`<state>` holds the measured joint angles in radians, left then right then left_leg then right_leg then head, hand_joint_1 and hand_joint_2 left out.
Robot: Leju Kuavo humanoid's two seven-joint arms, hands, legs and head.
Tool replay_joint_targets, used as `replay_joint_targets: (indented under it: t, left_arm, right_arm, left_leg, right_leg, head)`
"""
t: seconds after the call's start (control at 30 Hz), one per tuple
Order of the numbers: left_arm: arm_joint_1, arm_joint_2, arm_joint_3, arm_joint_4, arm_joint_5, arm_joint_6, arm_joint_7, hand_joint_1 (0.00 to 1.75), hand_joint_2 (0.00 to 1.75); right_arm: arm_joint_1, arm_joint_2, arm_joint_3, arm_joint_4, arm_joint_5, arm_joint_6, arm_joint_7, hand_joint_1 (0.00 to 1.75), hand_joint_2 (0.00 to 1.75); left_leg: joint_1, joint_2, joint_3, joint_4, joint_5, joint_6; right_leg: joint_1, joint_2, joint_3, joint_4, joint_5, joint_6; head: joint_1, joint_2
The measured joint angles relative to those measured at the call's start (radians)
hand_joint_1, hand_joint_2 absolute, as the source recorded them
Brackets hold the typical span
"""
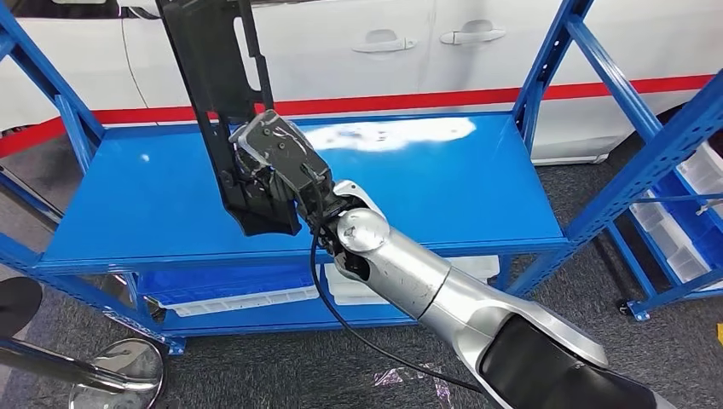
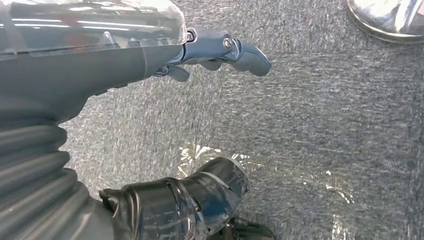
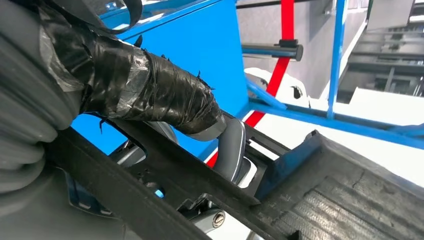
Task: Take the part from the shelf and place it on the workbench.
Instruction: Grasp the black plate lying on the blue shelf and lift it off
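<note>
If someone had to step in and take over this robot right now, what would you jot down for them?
Right hand: grips the long black part, held upright above the blue shelf, clear of its top.
Left hand: holds nothing, hangs over the grey carpet.
Done: part picked up.
Left: carry it to the workbench and set it down.

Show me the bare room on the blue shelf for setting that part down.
The blue shelf top is bare right of the right hand, out to the right posts, and left of the black part, out to the left posts. It is crowded only at the hand.
</note>
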<state>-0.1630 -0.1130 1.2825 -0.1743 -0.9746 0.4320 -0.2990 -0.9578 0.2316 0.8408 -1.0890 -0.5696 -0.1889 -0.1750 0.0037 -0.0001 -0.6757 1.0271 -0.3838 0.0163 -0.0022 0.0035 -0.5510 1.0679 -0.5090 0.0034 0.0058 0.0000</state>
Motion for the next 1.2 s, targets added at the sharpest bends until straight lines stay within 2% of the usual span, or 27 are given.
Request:
replay_joint_targets:
  t: [0.03,0.1,0.13,0.17,0.2,0.27,0.3,0.33,0.37,0.43,0.5,0.53,0.6,0.63,0.67,0.77,0.8,0.83,0.87,0.9,0.93,0.97,1.03,1.07,1.13,1.17,1.2]
  left_arm:
    - [0.0,0.001,0.001,0.0,0.0,-0.001,-0.001,0.0,1.75]
    - [0.001,0.005,0.004,0.0,0.001,-0.001,-0.002,0.0,1.75]
    - [0.002,0.007,0.005,0.0,0.002,-0.001,-0.002,0.0,1.75]
    - [0.003,0.008,0.006,0.0,0.003,-0.001,-0.002,0.0,1.75]
    - [0.003,0.01,0.006,0.0,0.004,-0.001,-0.001,0.0,1.75]
    - [0.004,0.01,0.006,0.0,0.006,-0.001,0.002,0.0,1.75]
    - [0.004,0.01,0.006,0.0,0.007,0.0,0.004,0.0,1.75]
    - [0.004,0.01,0.006,0.0,0.008,0.001,0.006,0.0,1.75]
    - [0.004,0.011,0.007,0.0,0.009,0.002,0.008,0.0,1.75]
    - [0.003,0.012,0.007,0.0,0.01,0.005,0.009,0.0,1.75]
    - [0.001,0.013,0.007,0.0,0.011,0.007,0.01,0.0,1.75]
    - [0.0,0.013,0.008,0.0,0.011,0.008,0.011,0.0,1.75]
    - [0.0,0.013,0.008,0.0,0.011,0.01,0.013,0.0,1.75]
    - [0.0,0.013,0.009,0.0,0.012,0.01,0.013,0.0,1.75]
    - [0.0,0.012,0.009,0.0,0.012,0.01,0.014,0.0,1.75]
    - [-0.001,0.013,0.009,0.0,0.012,0.011,0.015,0.0,1.75]
    - [-0.001,0.013,0.01,0.0,0.012,0.012,0.015,0.0,1.75]
    - [-0.001,0.013,0.012,0.0,0.012,0.012,0.015,0.0,1.75]
    - [-0.001,0.013,0.014,0.0,0.013,0.013,0.015,0.0,1.75]
    - [-0.001,0.013,0.016,0.0,0.013,0.014,0.014,0.0,1.75]
    - [-0.001,0.013,0.019,0.0,0.013,0.014,0.014,0.0,1.75]
    - [0.0,0.012,0.021,0.0,0.014,0.014,0.014,0.0,1.75]
    - [0.0,0.01,0.024,0.0,0.015,0.013,0.013,0.0,1.75]
    - [0.001,0.01,0.025,0.0,0.017,0.013,0.012,0.0,1.75]
    - [0.001,0.01,0.026,0.0,0.019,0.014,0.01,0.0,1.75]
    - [0.003,0.01,0.027,0.0,0.019,0.014,0.009,0.0,1.75]
    - [0.004,0.009,0.027,0.0,0.02,0.014,0.008,0.0,1.75]
  right_arm:
    - [-0.003,0.003,0.0,0.002,0.002,-0.001,0.001,1.75,1.75]
    - [-0.007,0.006,0.0,0.008,0.003,-0.001,0.001,1.75,1.75]
    - [-0.009,0.007,0.0,0.012,0.003,-0.001,0.002,1.75,1.75]
    - [-0.01,0.009,0.0,0.015,0.003,-0.001,0.002,1.75,1.75]
    - [-0.011,0.011,0.0,0.019,0.003,-0.001,0.002,1.75,1.75]
    - [-0.014,0.016,0.0,0.025,0.004,0.0,0.003,1.75,1.75]
    - [-0.014,0.018,0.0,0.029,0.004,0.001,0.003,1.75,1.75]
    - [-0.014,0.02,0.0,0.033,0.005,0.002,0.003,1.75,1.75]
    - [-0.015,0.022,0.0,0.036,0.006,0.004,0.003,1.75,1.75]
    - [-0.017,0.028,0.0,0.042,0.009,0.009,0.002,1.75,1.75]
    - [-0.023,0.035,0.0,0.047,0.012,0.014,0.002,1.75,1.75]
    - [-0.026,0.039,0.0,0.049,0.012,0.016,0.001,1.75,1.75]
    - [-0.031,0.043,0.0,0.054,0.013,0.019,0.0,1.75,1.75]
    - [-0.033,0.045,0.0,0.056,0.014,0.019,0.0,1.75,1.75]
    - [-0.034,0.045,0.0,0.058,0.014,0.019,0.0,1.75,1.75]
    - [-0.036,0.045,0.0,0.064,0.015,0.02,0.0,1.75,1.75]
    - [-0.036,0.045,0.0,0.067,0.015,0.02,0.0,1.75,1.75]
    - [-0.035,0.045,0.0,0.069,0.015,0.02,0.0,1.75,1.75]
    - [-0.035,0.045,0.0,0.072,0.015,0.021,0.0,1.75,1.75]
    - [-0.035,0.046,0.0,0.075,0.015,0.021,0.0,1.75,1.75]
    - [-0.036,0.047,0.0,0.077,0.015,0.022,0.0,1.75,1.75]
    - [-0.036,0.051,0.0,0.078,0.015,0.023,0.0,1.75,1.75]
    - [-0.039,0.058,0.0,0.08,0.015,0.026,-0.001,1.75,1.75]
    - [-0.041,0.061,0.0,0.081,0.016,0.027,-0.002,1.75,1.75]
    - [-0.045,0.064,0.0,0.087,0.016,0.03,-0.003,1.75,1.75]
    - [-0.046,0.065,0.0,0.09,0.016,0.032,-0.004,1.75,1.75]
    - [-0.046,0.067,0.0,0.094,0.017,0.033,-0.005,1.75,1.75]
  left_leg:
    - [0.0,0.001,-0.004,0.0,0.008,-0.007]
    - [0.005,0.001,-0.008,-0.002,0.018,-0.019]
    - [0.007,0.001,-0.015,0.006,0.005,-0.025]
    - [0.009,0.0,-0.025,0.029,-0.026,-0.03]
    - [0.011,0.0,-0.04,0.074,-0.074,-0.035]
    - [0.013,-0.001,-0.069,0.197,-0.165,-0.044]
    - [0.014,0.0,-0.073,0.248,-0.182,-0.046]
    - [0.014,0.0,-0.065,0.27,-0.175,-0.048]
    - [0.014,0.0,-0.041,0.261,-0.151,-0.048]
    - [0.014,-0.001,0.052,0.154,-0.115,-0.045]
    - [0.009,-0.004,0.139,0.026,-0.128,-0.036]
    - [0.006,-0.006,0.157,-0.007,-0.138,-0.03]
    - [0.006,-0.006,0.153,-0.018,-0.127,-0.016]
    - [0.007,-0.004,0.148,-0.021,-0.117,-0.008]
    - [0.009,-0.002,0.14,-0.024,-0.104,0.001]
    - [0.008,0.002,0.099,-0.024,-0.067,0.019]
    - [0.006,0.003,0.083,-0.023,-0.055,0.02]
    - [0.005,0.003,0.066,-0.021,-0.044,0.019]
    - [0.004,0.003,0.05,-0.018,-0.033,0.018]
    - [0.003,0.003,0.034,-0.015,-0.023,0.016]
    - [0.003,0.002,0.02,-0.01,-0.014,0.013]
    - [0.001,0.002,0.007,-0.004,-0.007,0.009]
    - [0.001,0.003,-0.007,0.001,0.008,-0.001]
    - [0.003,0.004,-0.011,-0.002,0.018,-0.008]
    - [0.006,0.003,-0.017,-0.01,0.034,-0.02]
    - [0.008,0.002,-0.026,-0.003,0.019,-0.026]
    - [0.009,0.001,-0.04,0.025,-0.017,-0.031]
  right_leg:
    - [0.004,0.0,0.012,-0.023,-0.004,-0.004]
    - [0.005,-0.001,0.003,-0.033,0.013,-0.015]
    - [0.003,-0.003,-0.003,-0.037,0.023,-0.022]
    - [0.0,-0.005,-0.011,-0.042,0.036,-0.03]
    - [-0.002,-0.007,-0.023,-0.045,0.049,-0.035]
    - [-0.002,-0.007,-0.052,-0.044,0.072,-0.04]
    - [-0.002,-0.007,-0.068,-0.043,0.083,-0.039]
    - [-0.002,-0.007,-0.084,-0.041,0.094,-0.038]
    - [-0.002,-0.007,-0.1,-0.039,0.104,-0.037]
    - [-0.003,-0.006,-0.128,-0.035,0.124,-0.03]
    - [-0.001,-0.006,-0.143,-0.034,0.143,-0.02]
    - [-0.001,-0.006,-0.145,-0.036,0.152,-0.014]
    - [-0.001,-0.005,-0.146,-0.042,0.168,-0.002]
    - [-0.001,-0.004,-0.151,-0.036,0.159,0.003]
    - [-0.001,-0.003,-0.161,-0.014,0.13,0.007]
    - [-0.003,-0.002,-0.21,0.159,-0.018,0.013]
    - [-0.004,-0.002,-0.219,0.219,-0.042,0.015]
    - [-0.004,-0.002,-0.216,0.256,-0.042,0.015]
    - [-0.004,-0.002,-0.197,0.26,-0.023,0.015]
    - [-0.004,-0.002,-0.16,0.228,0.004,0.012]
    - [-0.004,-0.002,-0.108,0.168,0.019,0.008]
    - [-0.001,-0.002,-0.052,0.091,0.018,0.003]
    - [0.005,-0.002,0.014,-0.015,-0.001,-0.004]
    - [0.01,-0.002,0.02,-0.035,-0.004,-0.007]
    - [0.009,-0.004,0.006,-0.046,0.019,-0.018]
    - [0.006,-0.005,-0.003,-0.05,0.033,-0.024]
    - [0.002,-0.007,-0.015,-0.056,0.048,-0.03]
  head:
    - [0.002,0.0]
    - [0.007,0.0]
    - [0.006,0.0]
    - [0.004,0.0]
    - [0.001,0.0]
    - [-0.004,0.0]
    - [-0.004,0.0]
    - [-0.004,0.0]
    - [-0.004,0.0]
    - [-0.004,0.0]
    - [-0.002,0.0]
    - [-0.003,0.0]
    - [-0.004,0.0]
    - [-0.005,0.0]
    - [-0.002,0.0]
    - [0.006,0.0]
    - [0.007,0.0]
    - [0.007,0.0]
    - [0.007,0.0]
    - [0.007,0.0]
    - [0.007,0.0]
    - [0.007,0.0]
    - [0.007,0.0]
    - [0.008,0.0]
    - [0.012,0.0]
    - [0.011,0.0]
    - [0.009,0.0]
